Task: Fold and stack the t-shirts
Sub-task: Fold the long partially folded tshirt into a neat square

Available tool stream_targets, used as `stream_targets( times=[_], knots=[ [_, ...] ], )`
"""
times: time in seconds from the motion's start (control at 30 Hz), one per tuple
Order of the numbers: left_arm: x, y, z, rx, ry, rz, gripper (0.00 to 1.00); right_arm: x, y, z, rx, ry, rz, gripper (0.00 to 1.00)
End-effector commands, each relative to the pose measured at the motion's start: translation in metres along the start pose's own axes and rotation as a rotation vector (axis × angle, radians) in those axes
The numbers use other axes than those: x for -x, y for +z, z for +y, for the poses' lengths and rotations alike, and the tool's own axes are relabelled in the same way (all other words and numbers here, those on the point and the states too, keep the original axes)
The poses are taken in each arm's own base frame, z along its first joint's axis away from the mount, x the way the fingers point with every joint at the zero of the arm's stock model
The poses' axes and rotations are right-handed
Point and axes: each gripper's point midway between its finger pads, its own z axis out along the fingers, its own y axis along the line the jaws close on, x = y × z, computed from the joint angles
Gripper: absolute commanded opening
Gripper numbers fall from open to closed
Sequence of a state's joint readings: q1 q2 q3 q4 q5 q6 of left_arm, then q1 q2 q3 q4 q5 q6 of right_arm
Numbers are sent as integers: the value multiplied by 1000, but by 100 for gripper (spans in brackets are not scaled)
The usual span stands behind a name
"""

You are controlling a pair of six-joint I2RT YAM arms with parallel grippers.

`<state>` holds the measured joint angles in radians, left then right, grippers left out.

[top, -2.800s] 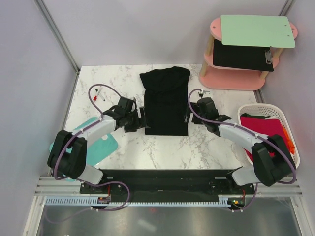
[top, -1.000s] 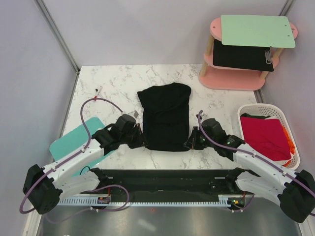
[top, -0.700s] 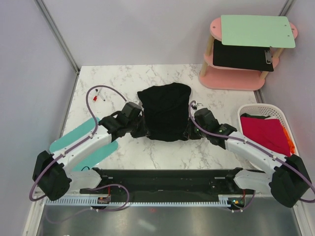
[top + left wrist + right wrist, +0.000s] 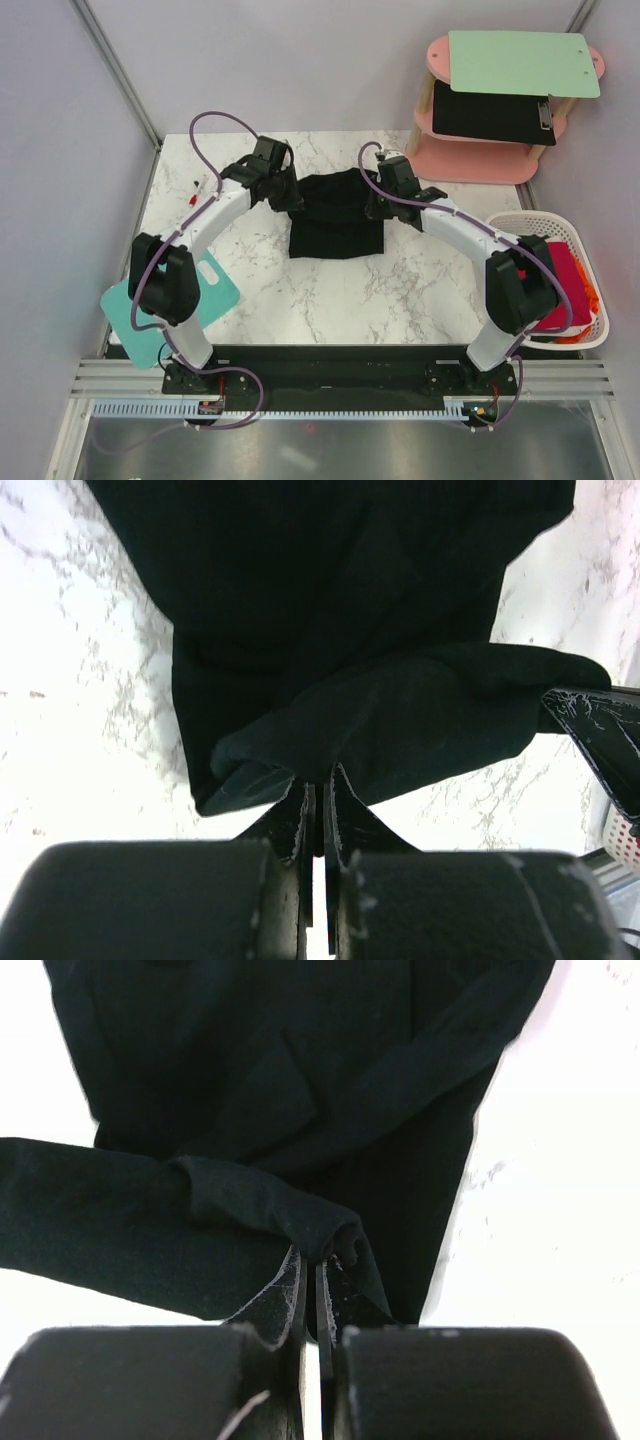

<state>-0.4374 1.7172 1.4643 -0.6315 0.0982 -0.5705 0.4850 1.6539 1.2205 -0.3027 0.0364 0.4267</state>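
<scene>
Top view: I find the black t-shirt (image 4: 335, 225) spanning the gap between the two sets of jaws. Its lower part lies flat on the surface (image 4: 300, 300), on the base side of them. The left jaws hold one side edge and the right jaws the other. The red t-shirt (image 4: 572, 285) sits in the basket (image 4: 520, 222), well outside the right jaws.

Left wrist view: the left jaws are closed to a slit, clamping a rolled edge of the black t-shirt at their tips. The rest of the cloth lies ahead of them.

Right wrist view: the right jaws are likewise pinched tight on a doubled ridge of the same cloth.

Assessment: the step in hand appears to be the half fold. To do it well, I would move both sets of jaws level and together, with the cloth taut between them. I would lower the held edge squarely onto the layer ahead, and release only once the edges align, without dragging the bottom layer.
</scene>
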Motion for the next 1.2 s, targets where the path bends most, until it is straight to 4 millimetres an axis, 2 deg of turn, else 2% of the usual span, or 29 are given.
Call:
stream_targets(
  times=[0.0,0.17,0.2,0.27,0.3,0.33,0.37,0.4,0.43,0.47,0.5,0.57,0.6,0.63,0.67,0.7,0.73,0.77,0.8,0.83,0.87,0.9,0.93,0.97,1.03,1.07,1.1,1.13,1.17],
  knots=[
    [31,7,-8,-55,37,-20,2,48,13,-2,-10,0,-102,2],
    [56,27,-10,-106,14,-3,2,77,34,-9,-18,13,-132,3],
    [56,42,-4,-100,-1,21,2,74,47,-14,-30,14,-116,4],
    [73,44,-13,-143,1,9,2,90,55,-17,-35,27,-139,6],
    [75,51,-8,-134,-10,24,2,84,69,-22,-49,34,-117,8],
    [83,60,-8,-135,-13,20,7,95,74,-23,-49,45,-140,10],
    [86,66,-5,-131,-26,25,23,101,79,-27,-57,46,-154,27],
    [90,68,-1,-138,-46,38,64,102,93,-32,-72,52,-164,43],
    [96,74,1,-136,-62,32,76,111,96,-32,-65,51,-187,56],
    [98,74,1,-135,-71,29,88,114,99,-34,-60,51,-201,81],
    [100,74,2,-130,-67,20,99,130,96,-29,-37,52,-264,96],
    [103,64,1,-136,-51,6,100,126,89,-28,-13,45,-296,98],
    [101,59,-1,-137,-43,3,100,149,66,-22,7,52,-390,98],
    [91,60,5,-124,-42,15,100,134,64,-27,-4,54,-379,98],
    [94,44,1,-133,-26,-17,100,137,56,-28,-5,56,-400,98],
    [92,39,0,-140,-21,-29,100,146,36,-25,-4,58,-441,98],
    [77,44,8,-132,-28,-11,100,135,34,-30,-10,54,-424,98],
    [78,29,2,-153,-16,-41,100,131,29,-29,-4,52,-418,98],
    [72,27,4,-151,-16,-40,100,135,19,-28,4,51,-431,98],
    [56,31,10,-142,-22,-22,100,124,20,-25,22,42,-406,96],
    [52,23,6,-153,-14,-34,100,121,18,-23,35,36,-399,90],
    [34,28,13,-140,-17,-3,100,114,20,-19,66,29,-374,78],
    [28,28,14,-137,-22,-3,100,113,22,-18,73,21,-370,25],
    [24,29,10,-149,-16,-9,100,106,31,-21,64,24,-344,0],
    [8,30,14,-142,-24,10,98,107,40,-14,100,17,-325,0],
    [4,31,14,-138,-22,13,98,94,59,-17,92,18,-271,0],
    [-3,30,17,-127,-21,19,97,105,63,-11,105,10,-280,0],
    [-4,27,20,-113,-24,11,98,104,72,-12,107,10,-262,0],
    [-5,25,23,-105,-26,7,97,87,96,-19,82,6,-198,0]
  ],
)
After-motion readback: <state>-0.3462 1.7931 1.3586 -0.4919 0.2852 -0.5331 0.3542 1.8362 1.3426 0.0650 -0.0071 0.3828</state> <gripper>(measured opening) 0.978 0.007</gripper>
